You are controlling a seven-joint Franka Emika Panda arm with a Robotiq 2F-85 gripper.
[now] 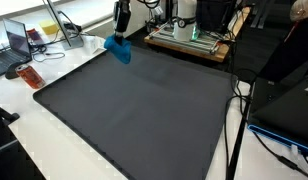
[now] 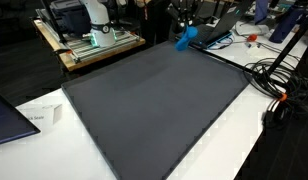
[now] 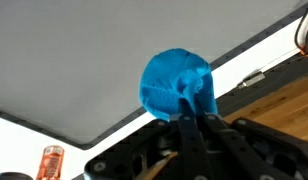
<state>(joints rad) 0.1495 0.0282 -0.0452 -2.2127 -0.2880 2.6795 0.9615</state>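
My gripper [image 3: 184, 112] is shut on a bunched blue cloth [image 3: 174, 82], which hangs from the pinched fingertips. In both exterior views the cloth [image 1: 118, 48] [image 2: 184, 38] dangles above a far corner of the big dark grey mat [image 1: 134, 110] [image 2: 154, 100], clear of its surface, with the gripper [image 1: 120, 36] [image 2: 183, 30] just above it. In the wrist view the mat's edge [image 3: 64, 70] and the white table strip beside it lie below the cloth.
A laptop [image 1: 16, 42] and an orange drink can [image 1: 32, 76] lie on the white table [image 1: 54, 150] near one mat edge. A wooden board with equipment [image 1: 189, 40] stands at the back. Cables [image 2: 279, 85] trail off one side. The orange drink can [image 3: 51, 162] shows in the wrist view.
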